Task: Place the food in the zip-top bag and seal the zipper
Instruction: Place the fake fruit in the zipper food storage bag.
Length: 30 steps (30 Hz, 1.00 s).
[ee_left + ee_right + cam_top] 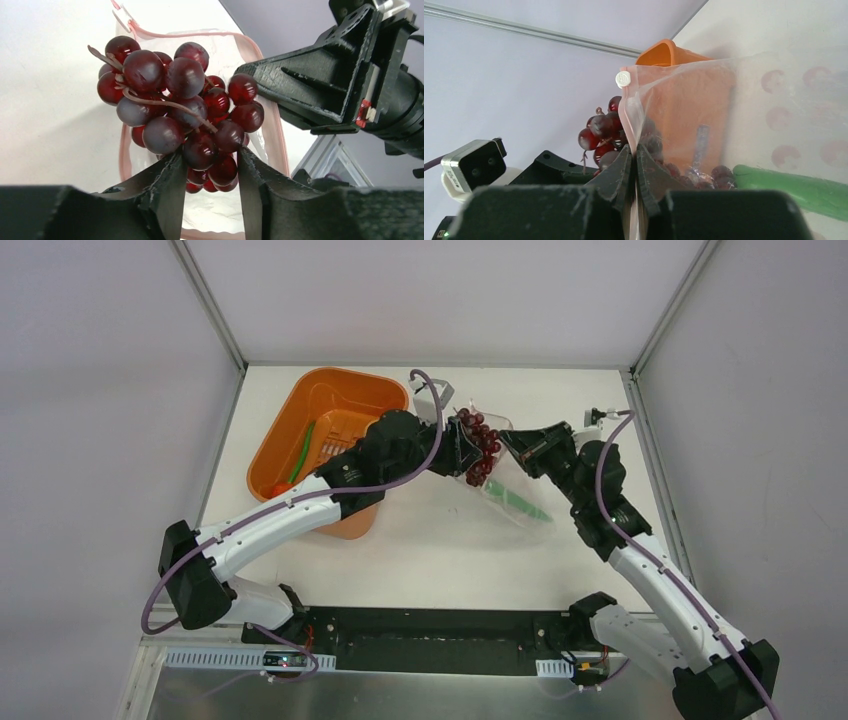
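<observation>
My left gripper (462, 448) is opening around the dark purple grape bunch (479, 445) at the open mouth of the clear zip-top bag (520, 502). In the left wrist view the grapes (185, 107) fill the gap between my fingers (167, 187), with the pink zipper strip (281, 145) looping behind them. My right gripper (510, 445) is shut on the bag's pink edge (633, 125) and holds it up. A long green pod (522, 505) lies inside the bag and shows in the right wrist view (791, 187).
The orange basket (335, 400) stands at the left, behind my left arm, with a green pod (302, 452) and a red-orange piece (279, 490) in it. A white zipper slider (623, 78) sits at the bag's top corner. The enclosure walls stand close behind.
</observation>
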{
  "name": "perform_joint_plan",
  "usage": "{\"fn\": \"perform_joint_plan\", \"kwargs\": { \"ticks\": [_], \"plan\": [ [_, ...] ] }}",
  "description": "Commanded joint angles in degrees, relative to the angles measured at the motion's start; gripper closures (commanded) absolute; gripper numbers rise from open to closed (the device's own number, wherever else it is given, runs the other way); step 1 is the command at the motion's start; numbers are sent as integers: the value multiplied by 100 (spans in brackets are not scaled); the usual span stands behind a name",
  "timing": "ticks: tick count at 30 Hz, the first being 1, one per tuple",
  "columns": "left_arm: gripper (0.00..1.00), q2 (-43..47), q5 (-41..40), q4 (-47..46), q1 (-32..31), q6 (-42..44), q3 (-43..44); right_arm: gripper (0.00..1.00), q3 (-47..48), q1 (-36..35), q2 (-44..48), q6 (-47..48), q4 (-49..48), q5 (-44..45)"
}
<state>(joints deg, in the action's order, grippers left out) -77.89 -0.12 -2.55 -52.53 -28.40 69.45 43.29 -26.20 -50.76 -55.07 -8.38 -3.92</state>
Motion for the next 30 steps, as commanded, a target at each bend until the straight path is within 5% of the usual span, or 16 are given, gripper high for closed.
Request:
{"fn": "perform_joint_plan", "kwargs": {
  "ticks": [1,18,30],
  "plan": [
    [57,114,363,140,-46,282,121,93,-10,73,256,-142,-640,-161],
    [37,889,466,100,-41,661,-75,94,-700,402,848,-529,-2130,-360],
    [8,1719,-2454,1778,151,1221,-423,94,-766,483,513,67,-943,-678]
  ]
}}
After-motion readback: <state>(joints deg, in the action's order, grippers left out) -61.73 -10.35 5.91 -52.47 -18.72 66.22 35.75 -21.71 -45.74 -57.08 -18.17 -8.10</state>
